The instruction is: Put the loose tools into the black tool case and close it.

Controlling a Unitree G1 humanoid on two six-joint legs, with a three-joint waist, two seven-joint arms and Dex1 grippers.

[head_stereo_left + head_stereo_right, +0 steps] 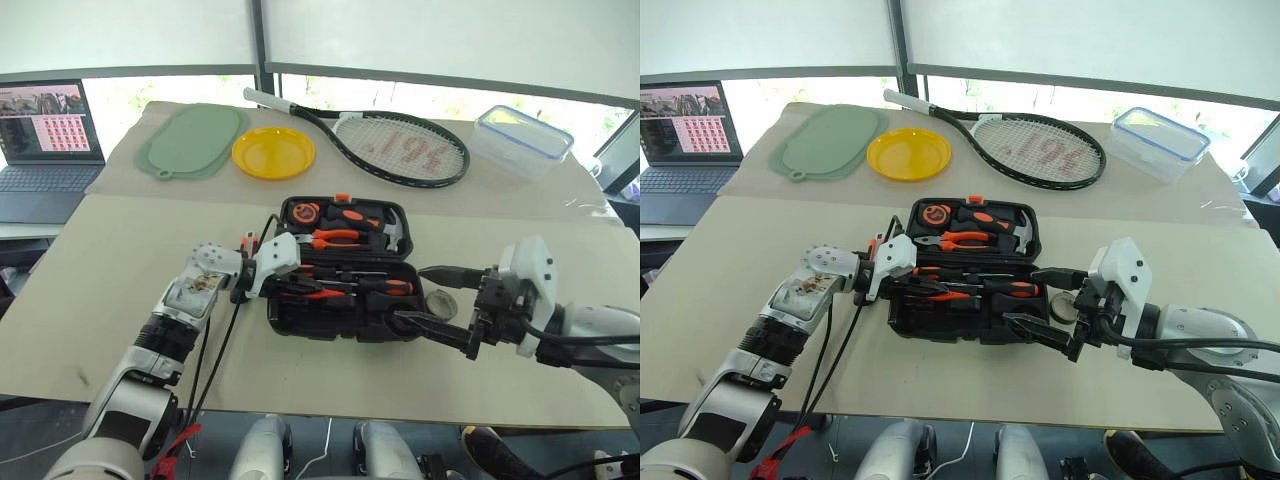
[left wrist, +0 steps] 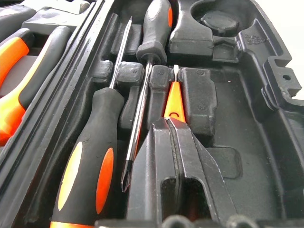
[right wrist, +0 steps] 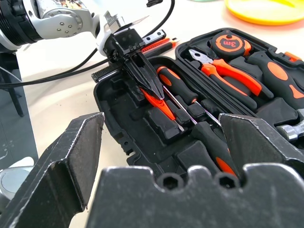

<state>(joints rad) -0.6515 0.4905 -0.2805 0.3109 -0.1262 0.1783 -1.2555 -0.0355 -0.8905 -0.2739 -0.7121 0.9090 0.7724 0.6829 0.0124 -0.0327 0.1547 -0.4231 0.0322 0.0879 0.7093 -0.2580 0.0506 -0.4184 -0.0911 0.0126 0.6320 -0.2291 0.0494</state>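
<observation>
The black tool case (image 1: 340,330) lies open in the middle of the table. Two black-and-orange screwdrivers (image 2: 90,166) rest in recesses of its near half. My left gripper (image 2: 169,121) reaches in from the case's left side, shut on a slim orange screwdriver (image 2: 174,99) held low over a recess. A black-and-orange utility knife (image 3: 159,42) lies on the table just left of the case, behind that gripper. The small grey tape roll (image 1: 441,303) sits on the table by the case's right end. My right gripper (image 1: 432,300) hovers there, open and empty, its fingers pointing at the case.
The case's far half holds pliers (image 1: 335,238), a tape measure (image 1: 303,212) and a hammer. Behind it lie a tennis racket (image 1: 400,145), a yellow plate (image 1: 273,152), a green mat (image 1: 193,140) and a clear box (image 1: 521,140). A laptop (image 1: 45,140) stands at far left.
</observation>
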